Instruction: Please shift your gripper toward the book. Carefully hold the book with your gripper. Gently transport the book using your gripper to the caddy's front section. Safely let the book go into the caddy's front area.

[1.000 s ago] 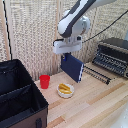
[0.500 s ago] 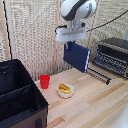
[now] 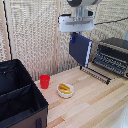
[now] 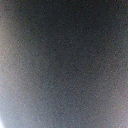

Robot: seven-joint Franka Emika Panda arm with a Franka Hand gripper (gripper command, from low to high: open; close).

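Observation:
The navy-blue book (image 3: 80, 49) hangs upright in the air, well above the wooden table, with pale page edges on its side toward the exterior view's right. My white gripper (image 3: 74, 35) is shut on its top edge; the fingers are mostly hidden by the book. The black fabric caddy (image 3: 19, 97) with inner dividers sits at the exterior view's lower left, far from the book. The wrist view is filled by a dark blurred surface with nothing distinguishable.
A red cup (image 3: 45, 81) and a small white bowl (image 3: 65, 90) with yellow food stand on the table between caddy and book. A black wire rack (image 3: 95, 74) and a black-and-silver toaster oven (image 3: 112, 56) sit at the right. A woven screen backs the scene.
The gripper has lifted the book upward off the rack area over the last second; it now hangs higher above the table.

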